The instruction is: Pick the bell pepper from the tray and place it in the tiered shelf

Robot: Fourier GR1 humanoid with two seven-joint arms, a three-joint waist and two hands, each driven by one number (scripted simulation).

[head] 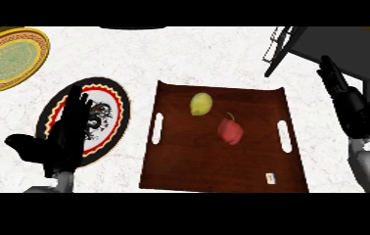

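You haven't started the pick — the red bell pepper [230,130] lies on the wooden tray [217,173] beside a lemon [201,104]. Both hands are spread and empty: right hand [344,96] near the tiered shelf [329,45], left hand [61,136] over a plate [112,94].

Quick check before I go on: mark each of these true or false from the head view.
1. The red bell pepper lies on the brown tray. True.
2. The right hand is curled round the pepper. False: it is open at the right edge, near the dark shelf, holding nothing.
3. A yellow lemon sits on the tray beside the pepper. True.
4. The left hand rests on the tray. False: it shows over the black-rimmed plate, left of the tray.
5. The pepper is already in the shelf. False: it is on the tray.
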